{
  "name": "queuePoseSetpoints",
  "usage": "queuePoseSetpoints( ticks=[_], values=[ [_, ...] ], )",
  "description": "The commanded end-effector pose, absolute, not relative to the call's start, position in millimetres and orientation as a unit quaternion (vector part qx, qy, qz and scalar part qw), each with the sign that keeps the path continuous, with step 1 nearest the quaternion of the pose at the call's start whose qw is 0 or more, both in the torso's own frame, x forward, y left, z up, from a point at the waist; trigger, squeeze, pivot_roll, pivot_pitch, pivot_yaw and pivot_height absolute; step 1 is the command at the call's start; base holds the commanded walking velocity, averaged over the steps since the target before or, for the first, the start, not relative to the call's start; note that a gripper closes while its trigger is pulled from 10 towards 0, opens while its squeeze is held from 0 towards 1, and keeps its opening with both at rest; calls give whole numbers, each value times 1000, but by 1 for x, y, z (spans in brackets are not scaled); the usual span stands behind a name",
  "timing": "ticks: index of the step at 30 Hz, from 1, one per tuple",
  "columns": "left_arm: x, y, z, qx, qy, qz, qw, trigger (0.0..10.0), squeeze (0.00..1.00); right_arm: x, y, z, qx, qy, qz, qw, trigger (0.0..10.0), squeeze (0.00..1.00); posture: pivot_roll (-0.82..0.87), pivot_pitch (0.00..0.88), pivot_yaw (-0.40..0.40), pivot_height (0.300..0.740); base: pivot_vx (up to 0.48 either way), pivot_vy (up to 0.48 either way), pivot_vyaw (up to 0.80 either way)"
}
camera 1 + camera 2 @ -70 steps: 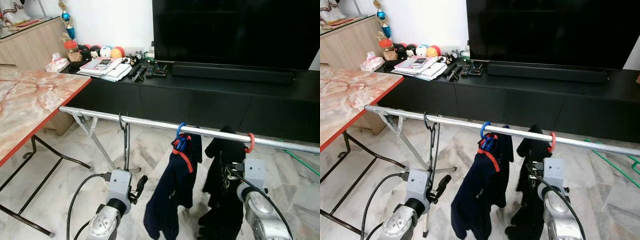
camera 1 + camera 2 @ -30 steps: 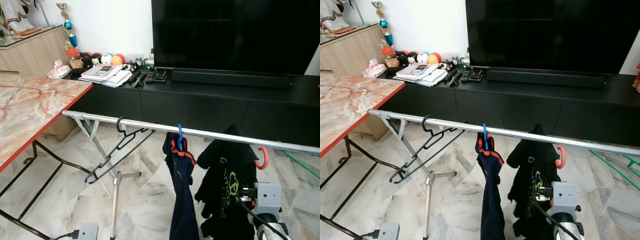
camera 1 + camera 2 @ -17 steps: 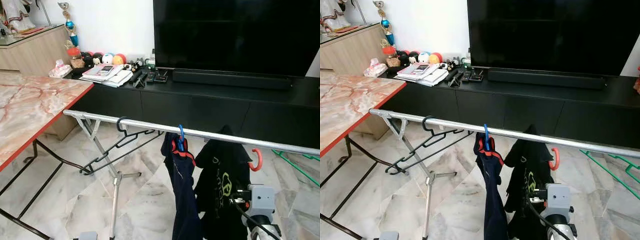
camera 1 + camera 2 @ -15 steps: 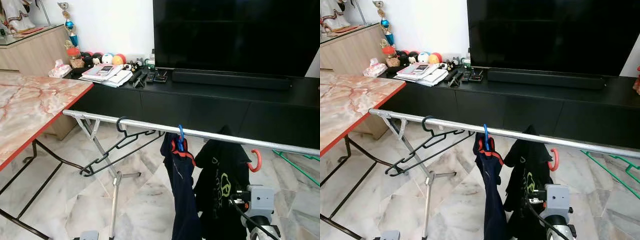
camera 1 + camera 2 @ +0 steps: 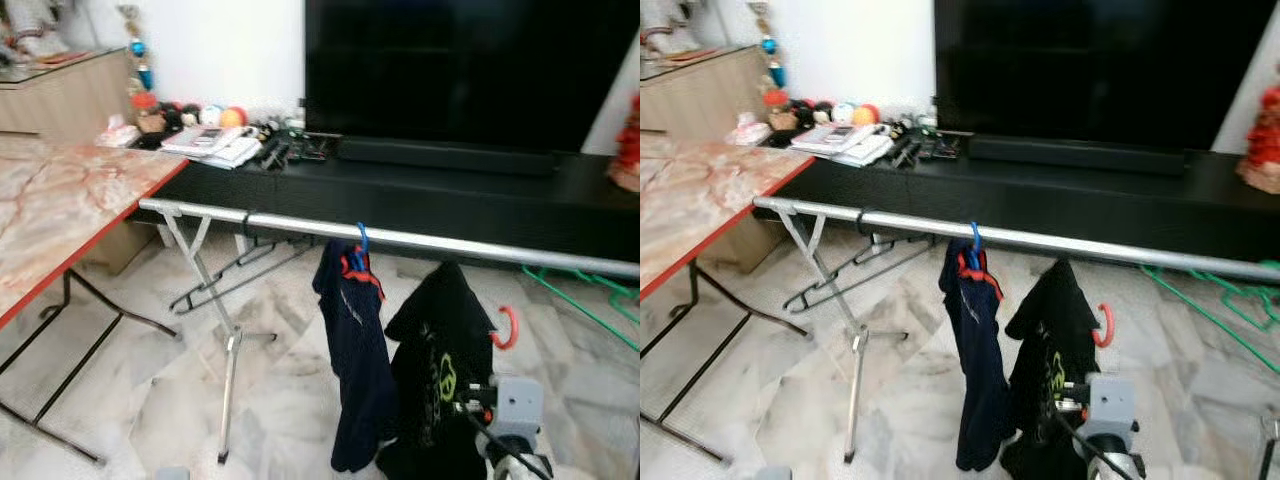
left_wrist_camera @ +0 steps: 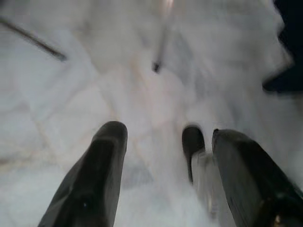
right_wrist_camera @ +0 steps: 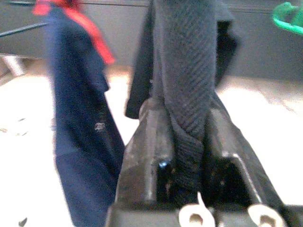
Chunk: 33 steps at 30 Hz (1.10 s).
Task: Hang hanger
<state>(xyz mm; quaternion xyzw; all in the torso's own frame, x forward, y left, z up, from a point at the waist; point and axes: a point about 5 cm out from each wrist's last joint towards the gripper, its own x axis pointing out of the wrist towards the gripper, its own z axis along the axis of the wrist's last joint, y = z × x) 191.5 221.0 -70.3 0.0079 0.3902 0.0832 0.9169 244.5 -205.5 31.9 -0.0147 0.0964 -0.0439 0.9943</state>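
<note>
The right gripper (image 7: 182, 142) has dull black fingers with two silver screws at the base; behind it, a grey boxy wrist (image 5: 519, 403) carries a black cable.

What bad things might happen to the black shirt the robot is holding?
The red hook of the black shirt hangs below the silver rail, not on it, so the shirt depends wholly on the right gripper, which pinches only a fold of cloth. That fold may slip and the shirt may fall to the floor. Lifted carelessly, it might also bump the navy shirt hanging close beside it.
</note>
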Motion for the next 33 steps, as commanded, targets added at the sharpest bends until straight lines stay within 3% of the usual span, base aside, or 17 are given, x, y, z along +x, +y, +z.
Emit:
queuePoseSetpoints(
  ticks=[1,12,26,33],
  values=[
    [173,221,-80,0,421,92,902,10000,0,257,-202,46,-13,59,-41,997,10000,0,23,0,23,740,-337,0,0],
    [175,214,-81,-4,423,82,902,10000,0,276,-200,56,-15,42,-38,998,10000,0,30,0,26,740,-337,0,0],
    [172,216,-82,-21,431,89,898,10000,0,277,-203,52,-22,52,-49,997,10000,0,34,17,29,740,0,0,0],
    [162,217,-87,-18,450,84,889,10000,0,280,-204,53,-23,50,-56,997,10000,0,31,28,38,740,0,451,0]
  ],
)
